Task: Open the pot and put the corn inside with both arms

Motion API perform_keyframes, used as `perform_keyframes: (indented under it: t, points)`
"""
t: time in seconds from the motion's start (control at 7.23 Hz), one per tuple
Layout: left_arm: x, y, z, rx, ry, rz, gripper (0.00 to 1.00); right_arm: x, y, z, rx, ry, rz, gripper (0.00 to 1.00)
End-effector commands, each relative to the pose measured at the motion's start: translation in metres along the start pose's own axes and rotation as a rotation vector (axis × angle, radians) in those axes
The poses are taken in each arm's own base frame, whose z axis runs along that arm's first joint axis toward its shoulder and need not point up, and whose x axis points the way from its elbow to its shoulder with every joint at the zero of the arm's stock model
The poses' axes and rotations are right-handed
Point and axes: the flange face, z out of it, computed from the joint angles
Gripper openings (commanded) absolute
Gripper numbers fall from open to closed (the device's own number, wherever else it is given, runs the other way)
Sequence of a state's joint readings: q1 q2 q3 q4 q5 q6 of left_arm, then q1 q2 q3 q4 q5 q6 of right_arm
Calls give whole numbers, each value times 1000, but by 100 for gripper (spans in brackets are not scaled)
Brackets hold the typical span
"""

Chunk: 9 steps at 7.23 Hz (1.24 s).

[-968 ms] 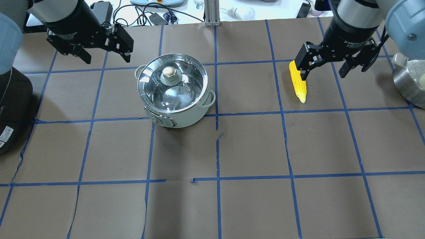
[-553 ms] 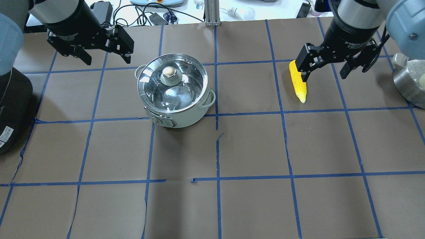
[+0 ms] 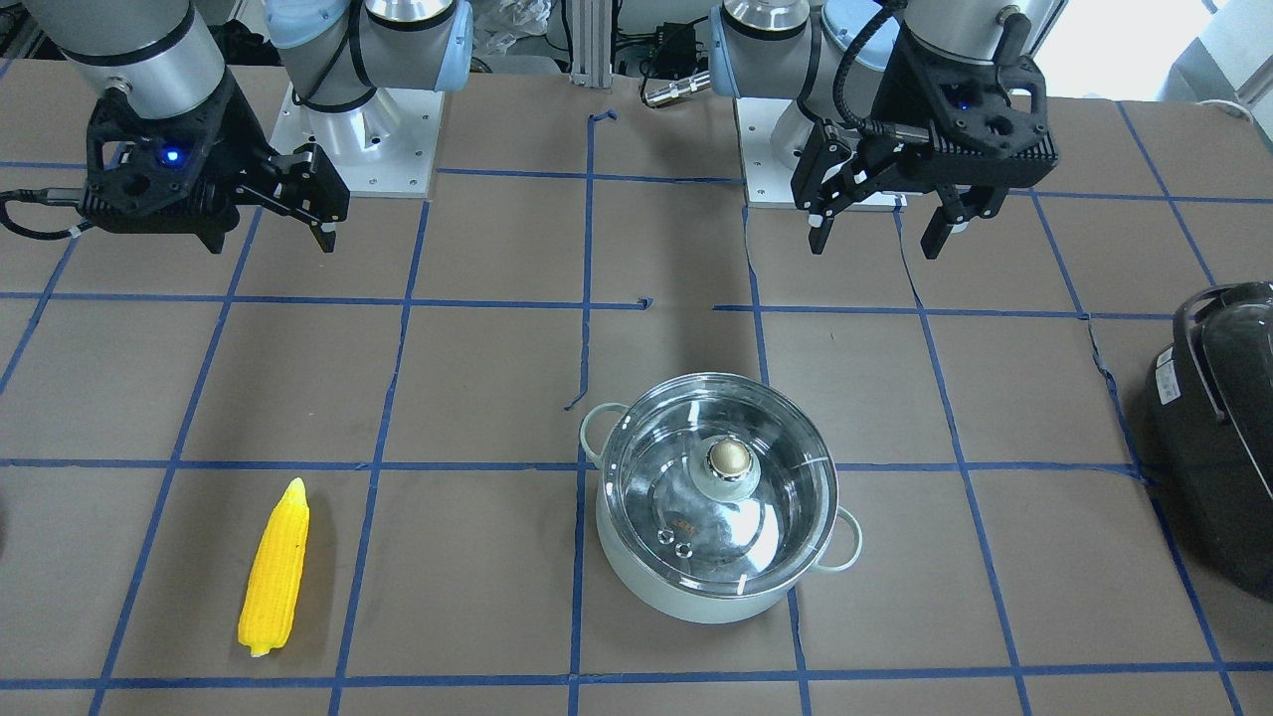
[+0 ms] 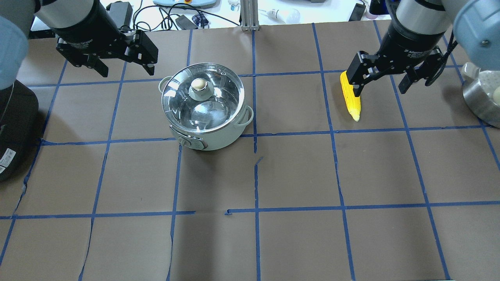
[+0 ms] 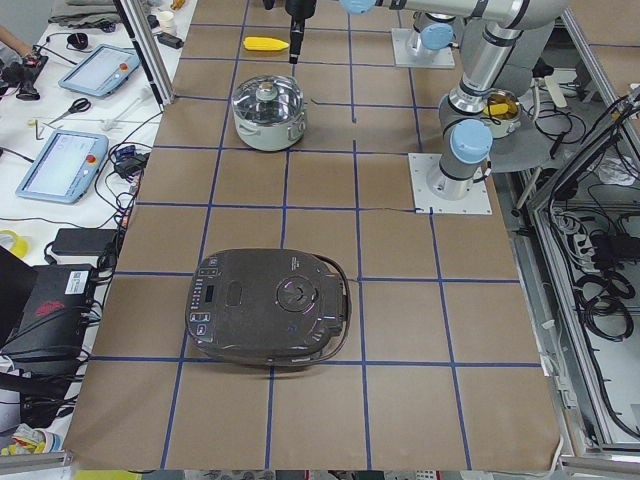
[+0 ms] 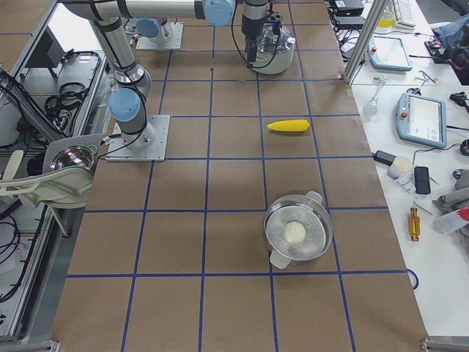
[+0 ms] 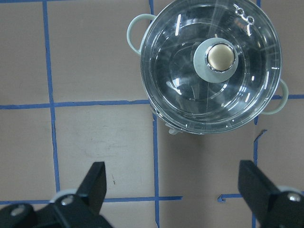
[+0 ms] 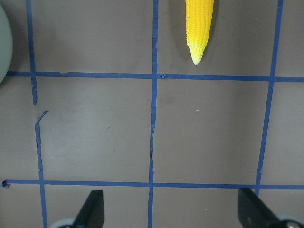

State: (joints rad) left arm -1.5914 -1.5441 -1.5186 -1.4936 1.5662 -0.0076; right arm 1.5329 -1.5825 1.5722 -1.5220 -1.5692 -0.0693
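The pale mint pot [image 4: 213, 138] stands left of centre with its glass lid [image 4: 218, 113] on and the brass knob [image 4: 199, 84] up; it also shows in the front view [image 3: 696, 597] and the left wrist view [image 7: 156, 99]. The yellow corn [image 4: 350, 97] lies flat on the table at the right, also in the front view [image 3: 275, 569] and the right wrist view [image 8: 199, 23]. My left gripper [image 4: 127, 70] is open and empty, high beside the pot. My right gripper [image 4: 381, 89] is open and empty, raised near the corn.
A black glossy appliance [image 4: 11, 128] sits at the table's left end. A second steel pot without a lid [image 4: 482, 97] sits at the right end. The table is brown paper with a blue tape grid [image 4: 256, 175].
Both grippers have shifted only slightly and stay open. The pot, its lid and the corn have not moved.
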Motion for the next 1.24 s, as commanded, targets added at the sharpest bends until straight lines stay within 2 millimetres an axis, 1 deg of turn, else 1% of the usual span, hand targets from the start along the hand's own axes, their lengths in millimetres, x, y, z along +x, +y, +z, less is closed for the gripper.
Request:
perform_keyframes:
  t: [0.0, 0.14, 0.28, 0.41, 0.55, 0.83, 0.97, 1.11]
  points:
    - [0, -11, 10, -1, -1, 2, 93, 0, 0, 0, 0, 0, -1, 100]
    - [15, -18, 16, 17, 6, 11, 92, 0, 0, 0, 0, 0, -1, 100]
    - [33, -30, 35, 23, 25, -18, 95, 0, -1, 0, 5, 0, -1, 100]
    - [48, -49, 67, 26, 59, -18, 95, 0, -1, 0, 4, 3, -1, 100]
    - [58, -61, 92, 18, 58, 3, 95, 0, -1, 0, 6, 4, 1, 100]
    - [62, -80, 145, -10, 56, 4, 94, 0, -3, 2, 5, 4, 1, 100]
    - [64, -85, 165, -26, 54, 1, 93, 1, -7, 7, -6, 7, -7, 100]
    - [74, -85, 178, -44, 47, 17, 93, 4, -10, 13, -19, 8, -5, 100]
